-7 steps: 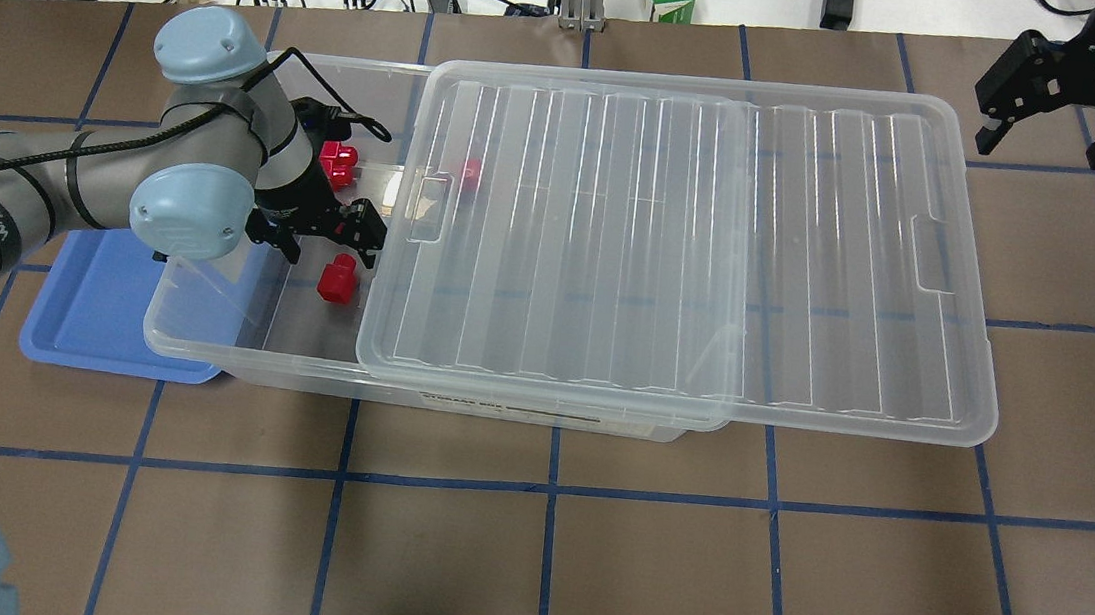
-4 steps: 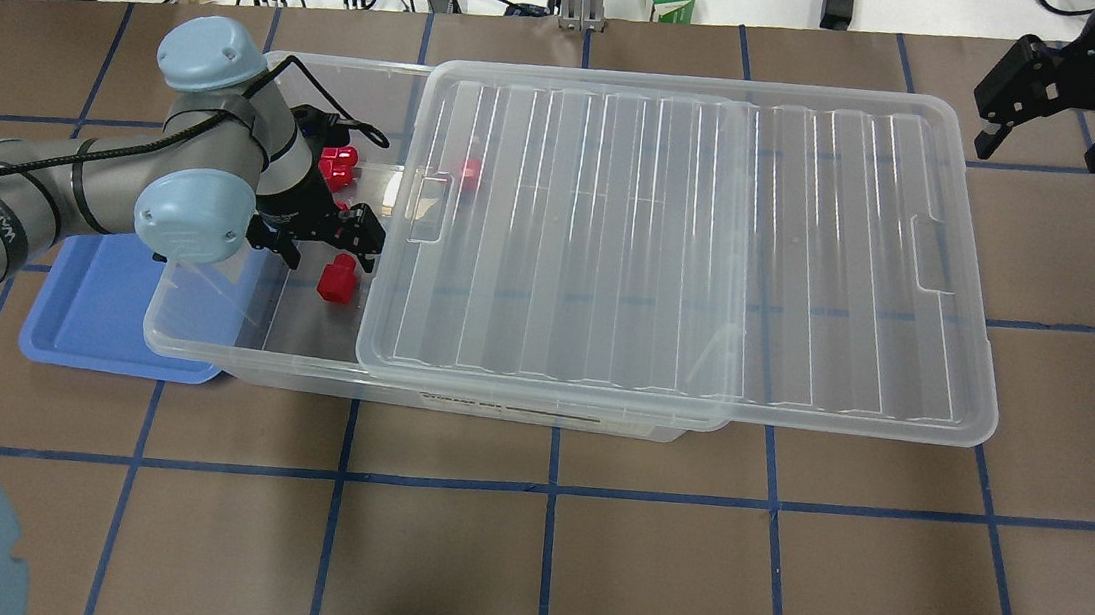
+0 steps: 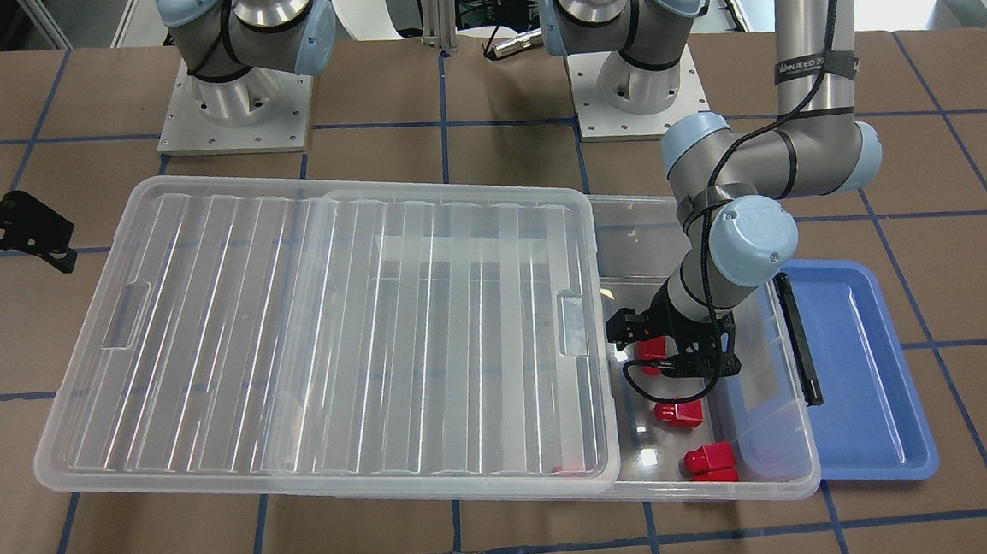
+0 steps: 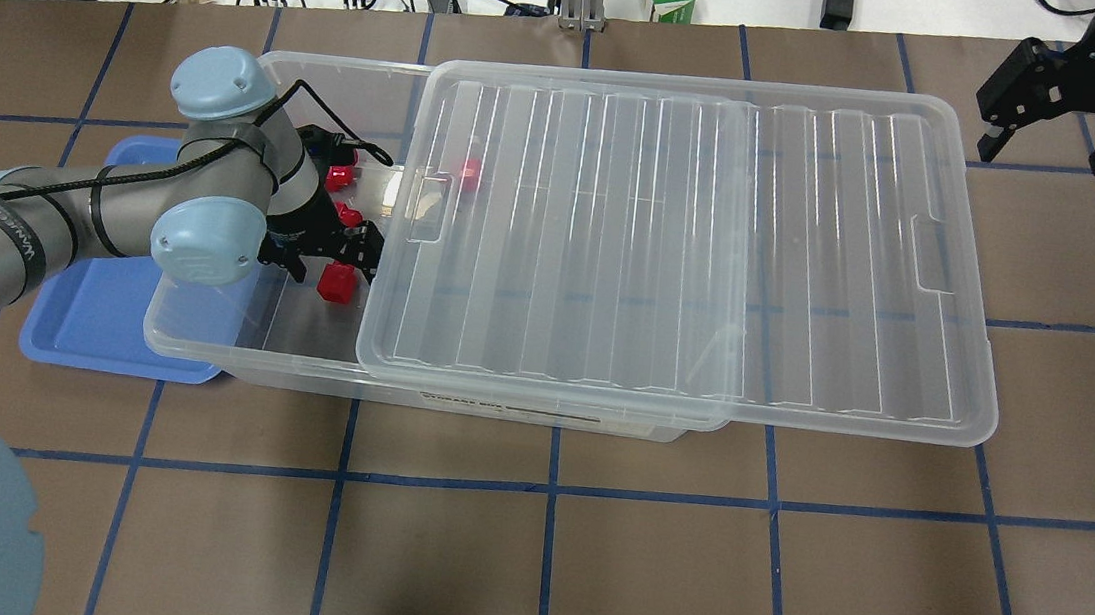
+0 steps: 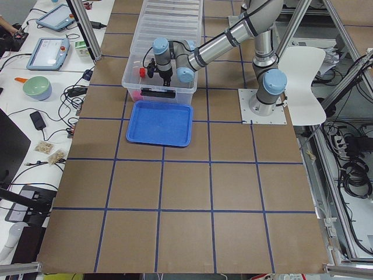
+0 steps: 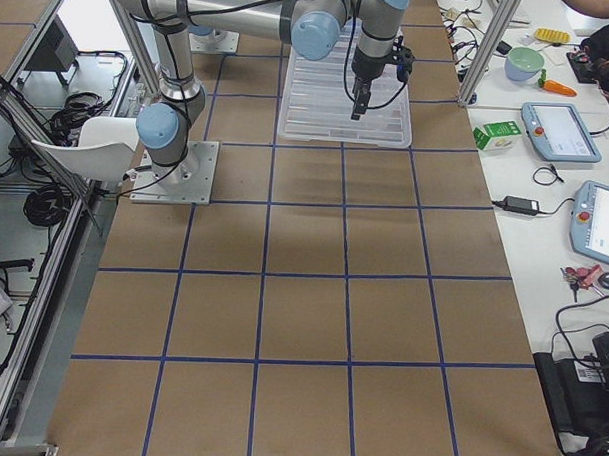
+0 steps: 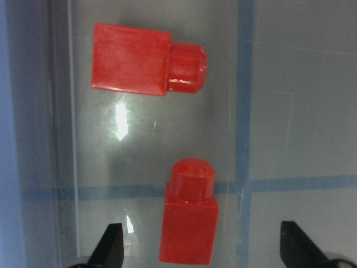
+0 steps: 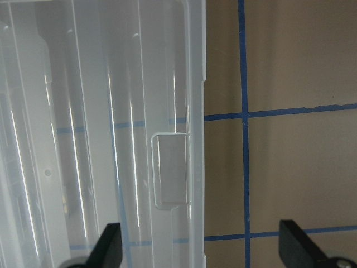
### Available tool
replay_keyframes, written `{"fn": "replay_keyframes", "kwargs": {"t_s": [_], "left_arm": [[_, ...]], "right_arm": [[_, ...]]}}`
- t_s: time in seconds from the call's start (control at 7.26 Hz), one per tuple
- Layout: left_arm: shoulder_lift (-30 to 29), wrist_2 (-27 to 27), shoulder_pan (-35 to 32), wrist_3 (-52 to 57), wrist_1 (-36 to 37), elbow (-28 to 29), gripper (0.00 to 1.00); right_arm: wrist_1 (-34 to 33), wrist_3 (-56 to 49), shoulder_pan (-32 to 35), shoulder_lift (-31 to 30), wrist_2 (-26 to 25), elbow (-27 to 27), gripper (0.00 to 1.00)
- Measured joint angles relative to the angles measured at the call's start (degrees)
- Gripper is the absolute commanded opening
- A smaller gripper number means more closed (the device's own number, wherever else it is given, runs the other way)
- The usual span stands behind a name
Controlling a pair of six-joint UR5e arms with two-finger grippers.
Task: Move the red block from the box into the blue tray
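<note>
Left wrist-mounted view: the left gripper [image 7: 203, 251] hangs with its jaws spread wide on either side of the red block [image 7: 188, 220], touching it on neither side. The block lies nearer one finger [image 7: 110, 248] than the other, so on closing that finger would likely meet it first and skid or twist it on the slick floor of the box [image 4: 300, 369]. A second block [image 7: 146, 60] lies just beyond, apart. The lid [image 4: 684, 250] has its edge near the gripper and could snag on the lift. The blue tray [image 4: 94, 324] lies right beside the box, beyond the box wall, which the carry must clear. The right gripper [image 4: 1051, 140], wide and empty, hovers over the far right corner.
</note>
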Motion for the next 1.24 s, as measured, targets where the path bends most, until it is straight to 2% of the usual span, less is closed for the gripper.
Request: {"fn": "replay_keyframes", "kwargs": {"t_s": [0.14,0.55,0.96,1.24], "left_arm": [[-0.29,0.00,0.01,-0.12,-0.01,-0.09,0.48],[-0.67,0.00,0.02,0.27,-0.10,-0.18,0.00],[0.66,0.09,-0.14,-0.13,-1.58,0.67,0.00],[4.21,0.07,-0.36,-0.65,-9.29,4.16,0.00]], "right_arm": [[0.00,0.01,0.00,-0.18,-0.04,-0.07,1.00],[-0.01,-0.01,0.00,-0.33,-0.12,-0.12,1.00],[-0.07,-0.07,0.00,-0.34,-0.16,-0.13,1.00],[-0.10,-0.08,0.00,-0.34,-0.20,-0.13,1.00]]}}
